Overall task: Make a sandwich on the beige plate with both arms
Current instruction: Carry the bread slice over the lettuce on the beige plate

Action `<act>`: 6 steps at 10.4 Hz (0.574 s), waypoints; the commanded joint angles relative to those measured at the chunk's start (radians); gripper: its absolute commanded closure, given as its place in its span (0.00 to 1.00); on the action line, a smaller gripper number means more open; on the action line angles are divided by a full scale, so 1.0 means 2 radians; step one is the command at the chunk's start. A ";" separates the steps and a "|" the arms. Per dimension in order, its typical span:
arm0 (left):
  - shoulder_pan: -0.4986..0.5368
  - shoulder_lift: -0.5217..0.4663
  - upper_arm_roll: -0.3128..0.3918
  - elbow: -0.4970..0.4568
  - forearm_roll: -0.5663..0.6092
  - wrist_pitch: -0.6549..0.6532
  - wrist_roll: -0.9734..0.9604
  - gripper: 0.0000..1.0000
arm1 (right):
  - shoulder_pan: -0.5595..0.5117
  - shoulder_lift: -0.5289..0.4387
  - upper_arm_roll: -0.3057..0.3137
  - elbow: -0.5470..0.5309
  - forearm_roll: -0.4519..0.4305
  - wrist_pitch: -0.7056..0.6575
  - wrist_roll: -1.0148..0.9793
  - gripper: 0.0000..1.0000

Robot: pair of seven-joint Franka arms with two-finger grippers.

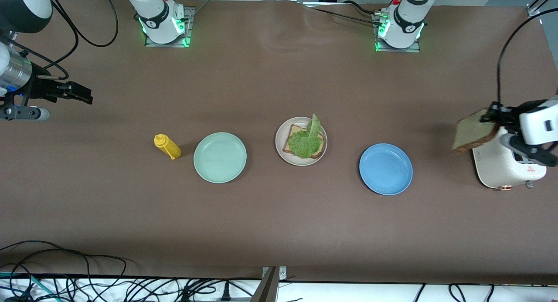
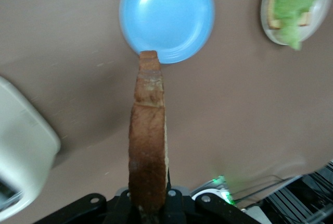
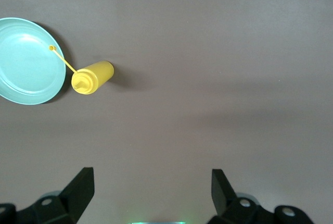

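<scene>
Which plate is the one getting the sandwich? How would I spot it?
Three plates sit in a row across the brown table. The beige plate is the middle one, between the mint green plate and the blue plate. Only it holds food: bread topped with lettuce.

Even, soft light falls from overhead on the brown desk [image 1: 270,223], which shows faint creases but no hard glare. Shadows are short and diffuse beside the yellow bottle [image 1: 168,147] and the plates. Green lamps glow at both arm bases. In the left wrist view, the toaster [image 2: 21,146] is blurred and the blue plate [image 2: 166,15] carries a pale sheen.
</scene>
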 commanded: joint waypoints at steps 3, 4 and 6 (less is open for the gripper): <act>-0.110 0.104 -0.002 0.004 -0.139 -0.007 -0.018 1.00 | 0.000 0.002 0.004 -0.003 -0.008 -0.006 0.006 0.00; -0.129 0.136 -0.002 0.004 -0.192 -0.007 -0.025 1.00 | 0.000 0.003 0.004 -0.003 -0.008 -0.006 0.006 0.00; -0.157 0.150 -0.002 0.001 -0.260 0.020 -0.025 1.00 | 0.003 0.006 0.005 -0.003 -0.008 -0.003 0.006 0.00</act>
